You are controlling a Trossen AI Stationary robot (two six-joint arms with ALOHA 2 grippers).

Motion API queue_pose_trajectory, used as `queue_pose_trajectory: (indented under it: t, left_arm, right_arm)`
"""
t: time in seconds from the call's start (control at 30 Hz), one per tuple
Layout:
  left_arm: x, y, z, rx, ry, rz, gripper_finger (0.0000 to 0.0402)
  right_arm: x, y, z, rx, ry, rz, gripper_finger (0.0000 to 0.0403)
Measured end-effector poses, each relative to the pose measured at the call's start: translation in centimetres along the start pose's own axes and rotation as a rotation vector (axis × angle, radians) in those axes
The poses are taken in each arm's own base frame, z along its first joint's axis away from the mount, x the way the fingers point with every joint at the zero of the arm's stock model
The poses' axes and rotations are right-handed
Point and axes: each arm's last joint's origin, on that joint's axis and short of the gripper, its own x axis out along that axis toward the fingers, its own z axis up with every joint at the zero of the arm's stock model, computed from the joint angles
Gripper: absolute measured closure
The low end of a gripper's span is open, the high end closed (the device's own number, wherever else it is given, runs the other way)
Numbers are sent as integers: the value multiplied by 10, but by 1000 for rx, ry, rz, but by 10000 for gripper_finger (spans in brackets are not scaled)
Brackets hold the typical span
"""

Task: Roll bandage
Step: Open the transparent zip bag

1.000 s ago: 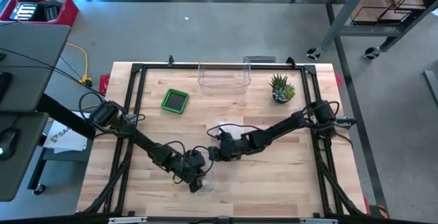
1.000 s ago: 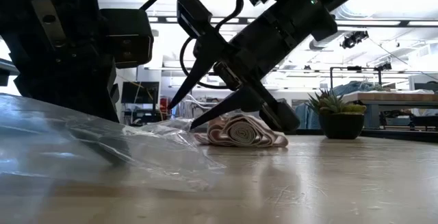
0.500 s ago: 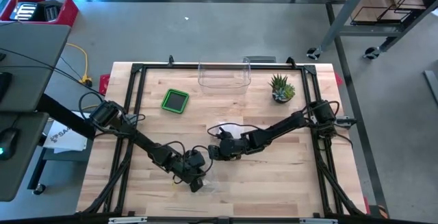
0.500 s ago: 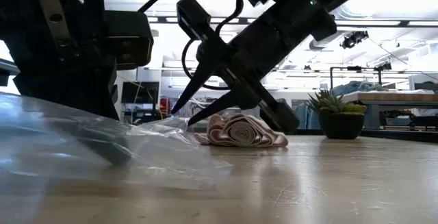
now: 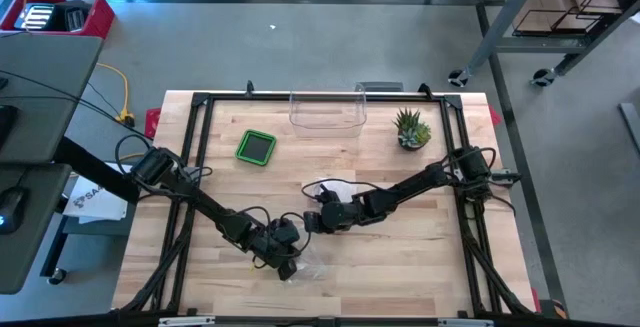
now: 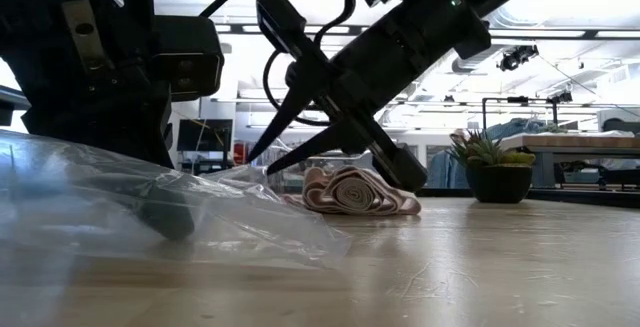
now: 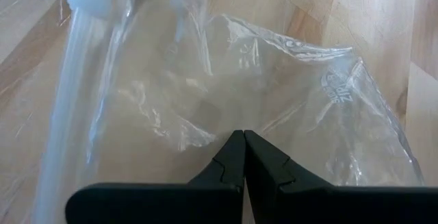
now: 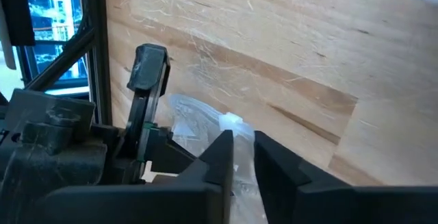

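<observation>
The left gripper (image 7: 243, 145) sits low at the front of the wooden table (image 5: 420, 257), its two dark fingers pressed together and pinching a fold of a clear plastic bag (image 7: 274, 87). In the high view this gripper (image 5: 287, 267) lies near the table's front edge, with the crumpled bag (image 5: 305, 252) spread around it.

The right gripper (image 8: 243, 145) reaches in from the right side toward the table's middle, tilted down. Its fingers stand a narrow gap apart, and the clear bag's edge is visible between them. In the low view its two pointed fingers (image 6: 290, 117) slant toward the bag's edge, just above the table.

The bandage (image 6: 350, 192), a loosely rolled strip with pale and reddish layers, rests on the table just behind the right gripper (image 6: 255, 157) and beside the bag (image 6: 150, 207).

Farther back stand a small potted plant (image 5: 411, 129), a clear plastic container (image 5: 327, 110) and a green square lidded box (image 5: 257, 147).
</observation>
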Motion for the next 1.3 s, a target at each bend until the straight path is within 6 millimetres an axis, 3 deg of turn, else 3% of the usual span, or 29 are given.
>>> queue_pose_trajectory:
  t: [0.13,0.27,0.5,0.63,0.77,0.87,1.03,1.17,1.3]
  left_arm:
    - [0,0,0,0,0,0,402]
    - [0,1,4,11,18,-14,401]
    - [-12,7,23,-23,202,-173,375]
    - [-45,6,38,42,211,-220,362]
    - [-102,11,62,45,54,-197,348]
    - [-145,17,79,-3,-110,-234,334]
    - [-209,23,97,-101,-374,-386,301]
    - [-232,19,111,-128,-543,-517,261]
    - [-232,8,122,-88,-559,-512,227]
  right_arm:
    - [0,0,0,-12,0,0,396]
    - [0,0,3,-36,-5,1,401]
    - [0,0,4,-65,35,4,402]
    - [-2,3,3,-100,39,12,403]
    - [-10,11,4,-194,30,41,403]
    - [-27,26,7,-331,-11,92,403]
    - [-71,59,13,-614,-127,204,403]
    - [-108,79,14,-842,-223,275,403]
    - [-138,93,17,-975,-284,336,403]
